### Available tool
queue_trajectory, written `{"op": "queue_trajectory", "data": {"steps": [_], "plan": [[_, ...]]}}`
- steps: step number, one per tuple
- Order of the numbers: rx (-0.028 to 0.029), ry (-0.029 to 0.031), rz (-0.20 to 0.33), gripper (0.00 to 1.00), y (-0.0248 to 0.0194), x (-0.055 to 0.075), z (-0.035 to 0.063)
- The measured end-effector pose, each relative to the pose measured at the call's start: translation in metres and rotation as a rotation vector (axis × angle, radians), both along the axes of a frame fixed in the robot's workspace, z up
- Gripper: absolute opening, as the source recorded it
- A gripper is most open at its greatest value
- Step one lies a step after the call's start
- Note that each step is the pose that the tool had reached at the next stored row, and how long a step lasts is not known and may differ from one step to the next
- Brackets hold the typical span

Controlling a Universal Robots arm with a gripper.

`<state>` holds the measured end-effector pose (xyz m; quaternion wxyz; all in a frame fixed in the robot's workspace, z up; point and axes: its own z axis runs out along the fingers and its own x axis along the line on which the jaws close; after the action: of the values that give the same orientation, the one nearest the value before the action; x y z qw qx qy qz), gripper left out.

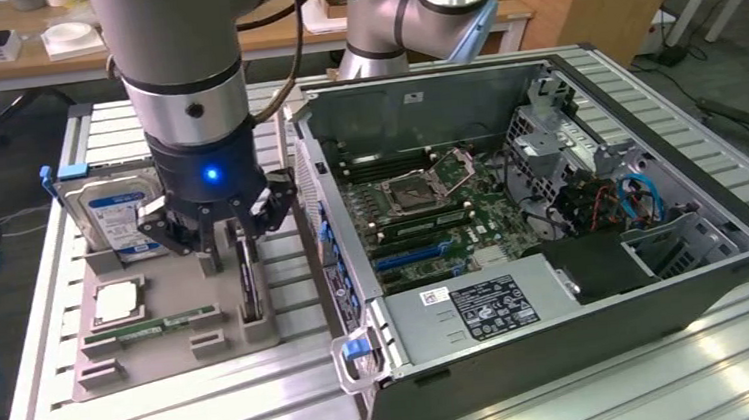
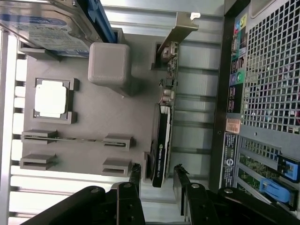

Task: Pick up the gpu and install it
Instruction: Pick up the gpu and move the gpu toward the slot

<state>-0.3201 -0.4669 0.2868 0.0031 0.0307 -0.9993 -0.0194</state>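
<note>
A slatted aluminium table (image 1: pixel 708 364) holds an open desktop computer case (image 1: pixel 561 356), its motherboard exposed. In the exterior view a grey parts tray (image 1: pixel 173 364) lies at nine o'clock of the case, just beside it. The robot arm (image 1: pixel 183 75) reaches straight down over the tray. A hard drive with a blue label (image 1: pixel 107 216) leans at the tray's eleven o'clock corner.

The gpu (image 2: pixel 161 140), a dark card with a silver bracket, stands on edge in a slot along the tray's three o'clock side, nearest the case. The gripper (image 2: pixel 157 172) is part open and grips nothing; one finger sits on each side of the card's end opposite the bracket.

A likely hazard: the fingers appear to straddle only the card's end, so closing there could tip the card and jam it in its slot. Squeezing the cooler instead of the board could also let it slip.
</note>
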Motion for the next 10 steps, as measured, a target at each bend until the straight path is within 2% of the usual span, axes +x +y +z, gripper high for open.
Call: {"op": "queue_trajectory", "data": {"steps": [10], "plan": [[0.0001,0.0,-0.02,0.41,-0.0003,0.0032,-0.0062]]}}
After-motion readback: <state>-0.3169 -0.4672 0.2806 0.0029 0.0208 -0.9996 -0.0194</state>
